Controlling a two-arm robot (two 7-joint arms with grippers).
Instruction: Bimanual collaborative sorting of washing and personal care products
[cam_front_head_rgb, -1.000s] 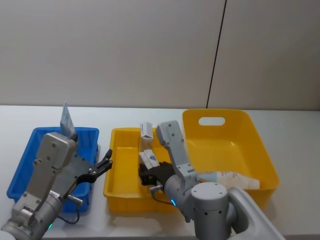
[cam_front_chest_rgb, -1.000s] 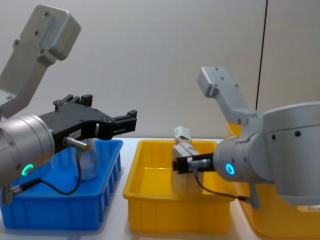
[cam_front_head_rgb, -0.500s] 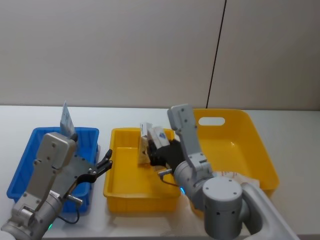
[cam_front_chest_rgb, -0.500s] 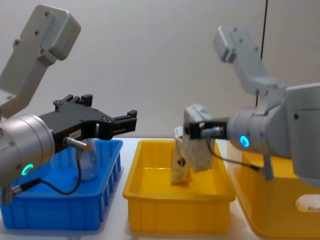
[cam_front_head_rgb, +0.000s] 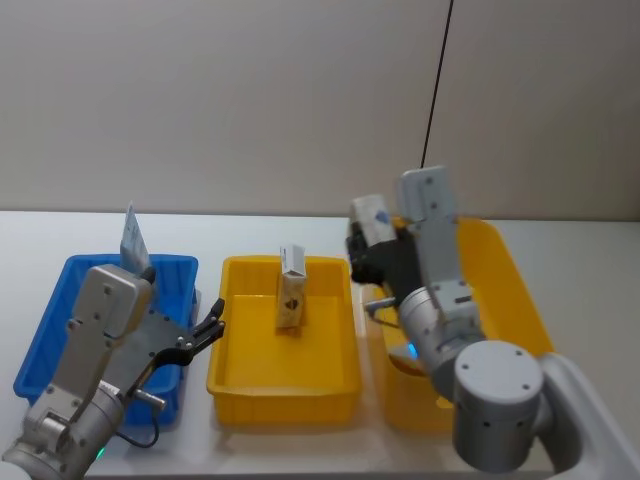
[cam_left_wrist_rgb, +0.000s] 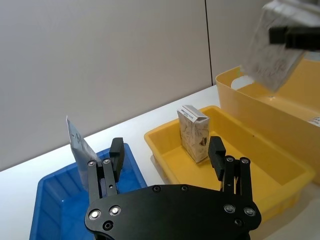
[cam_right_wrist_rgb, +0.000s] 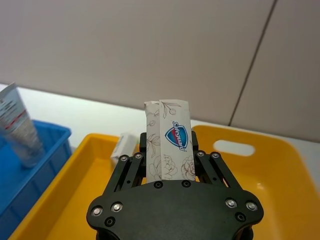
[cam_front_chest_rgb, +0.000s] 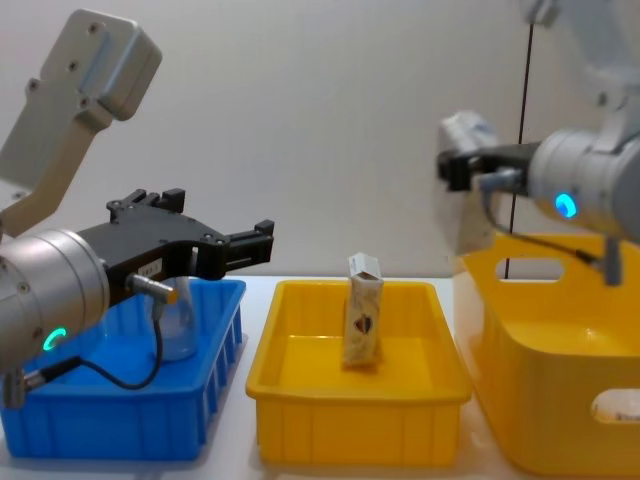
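A whitish carton with a blue shield mark (cam_right_wrist_rgb: 170, 142) is held in my right gripper (cam_right_wrist_rgb: 170, 150), which is shut on it. The right gripper (cam_front_head_rgb: 366, 250) holds this carton (cam_front_chest_rgb: 468, 222) in the air over the left rim of the large yellow bin (cam_front_head_rgb: 515, 290). A second carton (cam_front_head_rgb: 291, 290) stands upright in the small yellow tray (cam_front_head_rgb: 235, 365). A pale tube (cam_front_head_rgb: 132, 240) stands in the blue bin (cam_front_head_rgb: 50, 335). My left gripper (cam_front_head_rgb: 207, 333) hovers open and empty by the blue bin's right edge.
The three containers stand side by side on the white table: blue bin (cam_front_chest_rgb: 120, 420), small yellow tray (cam_front_chest_rgb: 350, 430), large yellow bin (cam_front_chest_rgb: 560, 400). A grey wall rises behind them. The left wrist view looks past the open fingers (cam_left_wrist_rgb: 216, 152) at the standing carton (cam_left_wrist_rgb: 195, 132).
My right gripper has lifted its carton out of the small yellow tray and carried it up and to the right, over the large bin's rim. The left arm has not moved.
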